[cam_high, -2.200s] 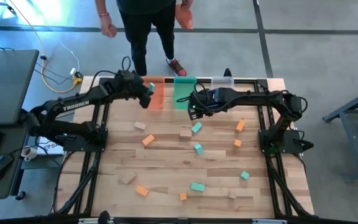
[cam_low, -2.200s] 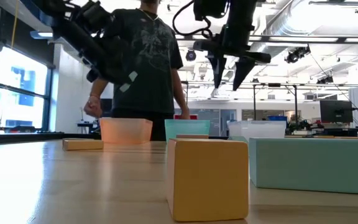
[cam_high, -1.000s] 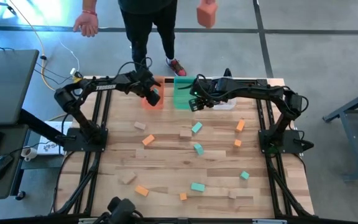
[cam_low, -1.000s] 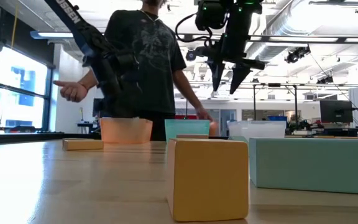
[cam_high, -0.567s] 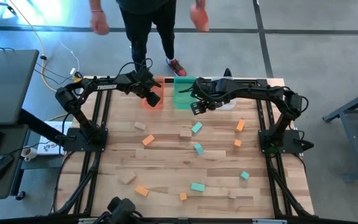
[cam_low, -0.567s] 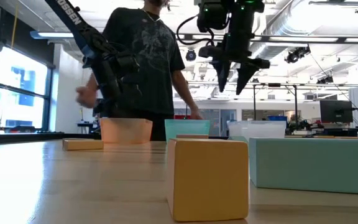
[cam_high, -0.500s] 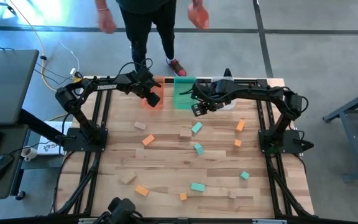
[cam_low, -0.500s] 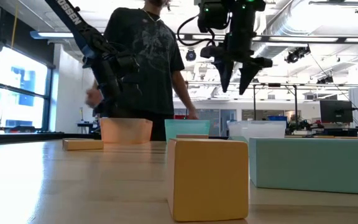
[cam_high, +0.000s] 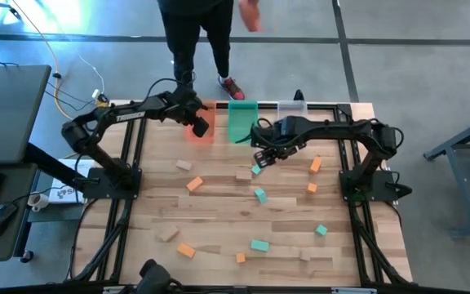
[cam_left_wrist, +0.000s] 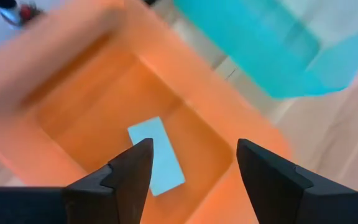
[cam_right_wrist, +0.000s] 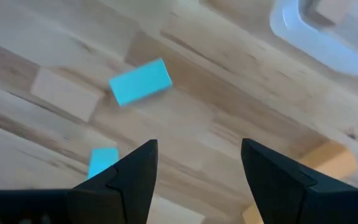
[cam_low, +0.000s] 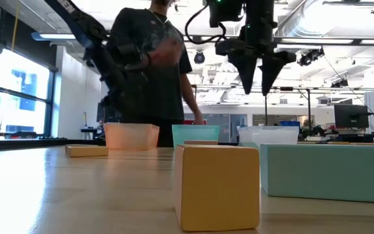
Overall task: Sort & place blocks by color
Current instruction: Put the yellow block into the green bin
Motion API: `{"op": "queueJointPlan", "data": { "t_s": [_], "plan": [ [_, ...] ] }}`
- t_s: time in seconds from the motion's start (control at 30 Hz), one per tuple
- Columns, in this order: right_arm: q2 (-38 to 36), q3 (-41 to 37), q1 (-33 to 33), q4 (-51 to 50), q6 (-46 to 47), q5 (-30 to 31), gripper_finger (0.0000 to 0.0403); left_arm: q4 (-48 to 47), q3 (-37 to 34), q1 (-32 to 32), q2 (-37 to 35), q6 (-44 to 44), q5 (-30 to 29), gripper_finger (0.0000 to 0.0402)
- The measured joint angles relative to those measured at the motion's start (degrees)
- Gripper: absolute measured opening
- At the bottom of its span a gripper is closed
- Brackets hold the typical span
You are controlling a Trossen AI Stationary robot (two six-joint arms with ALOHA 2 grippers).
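Teal block (cam_left_wrist: 156, 157) lying flat in the orange tray (cam_left_wrist: 55, 155): is the left gripper (cam_left_wrist: 191, 146) holding it?

No. Its fingers stand apart above the tray with nothing between them, and the block rests on the tray floor. Wrong colour for that tray, by the look of it.

And the right gripper (cam_high: 259, 157)?

Open too, and empty. It hangs over the table near the green tray (cam_high: 241, 122), with another teal piece (cam_right_wrist: 140, 81) on the wood below it. A tan block (cam_right_wrist: 64, 93) sits near that piece, not touching it.

How would that piece handle?

Painted wood, I'd judge: light, stiff, nothing to crush. The smooth faces could slip or twist if pinched at a corner.

So where to grip?

From above, across the narrow width, at the middle of the long sides, with the fingers squared to them. The tan neighbour looks far enough off to leave room for a finger.

The rest?

Scattered over the table (cam_high: 219, 212): orange, teal and tan, mostly well apart.
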Motion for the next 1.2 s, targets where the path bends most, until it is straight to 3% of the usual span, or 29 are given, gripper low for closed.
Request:
{"op": "queueJointPlan", "data": {
  "t_s": [0.2,0.53,0.9,1.2],
  "plan": [
    [0.0,-0.36,3.87,-6.34,4.56,2.59,0.022,-0.23,-0.01,-0.02,-7.71,0.0,-0.02,0.022],
    [0.04,-5.57,8.71,-8.59,5.61,0.75,0.022,-2.97,0.0,-0.46,-17.58,0.01,-0.04,0.022],
    [0.04,-10.76,12.42,-11.35,-3.43,-5.25,0.022,-11.07,-0.01,-0.84,-18.78,2.77,-0.17,0.022],
    [-3.49,-15.56,12.6,-14.94,-6.0,-4.93,0.022,-11.55,-0.03,-3.05,-18.75,1.63,-0.17,0.022]
  ]
}}
